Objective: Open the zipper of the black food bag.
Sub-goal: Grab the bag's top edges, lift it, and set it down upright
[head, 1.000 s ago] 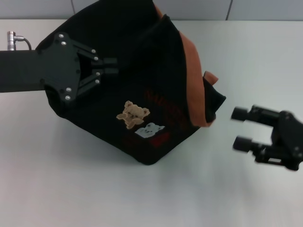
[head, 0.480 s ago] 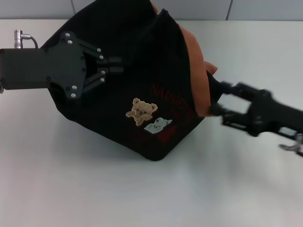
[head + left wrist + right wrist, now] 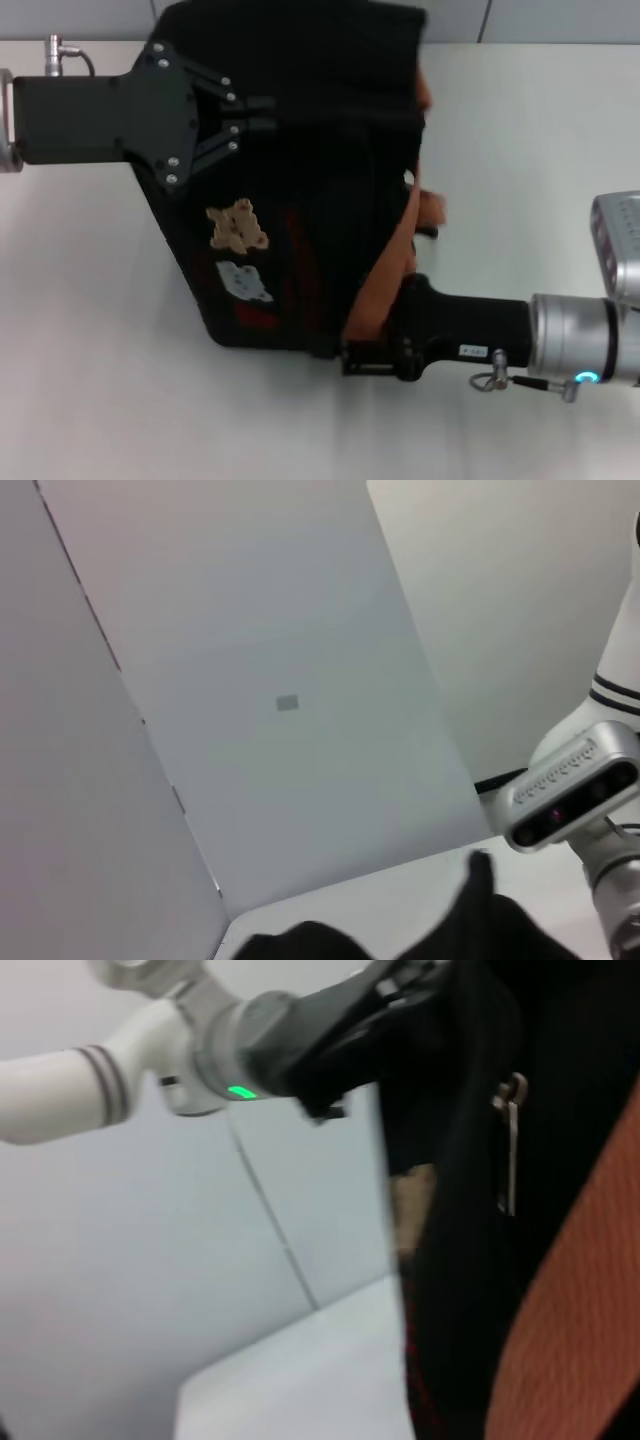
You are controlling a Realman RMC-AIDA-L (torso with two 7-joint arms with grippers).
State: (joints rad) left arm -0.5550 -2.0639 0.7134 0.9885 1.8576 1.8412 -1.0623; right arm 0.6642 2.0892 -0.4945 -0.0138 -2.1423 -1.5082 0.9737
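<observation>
The boxy black fabric food bag (image 3: 300,190) with orange-brown trim sits mid white table (image 3: 90,400). Left end effector (image 3: 262,113) is pressed together, pinching its upper edge; right end effector (image 3: 365,357) is buried at the near strap, grip impossible to tell. Silver zipper pull (image 3: 510,1140) hangs free; judging by this, the grab comes next.

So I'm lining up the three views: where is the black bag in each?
Head view: bag fills the upper middle, between both arms.
Left wrist view: only a dark edge along the bottom.
Right wrist view: black fabric fills the right half.
Shared landmark: the orange strap.
</observation>
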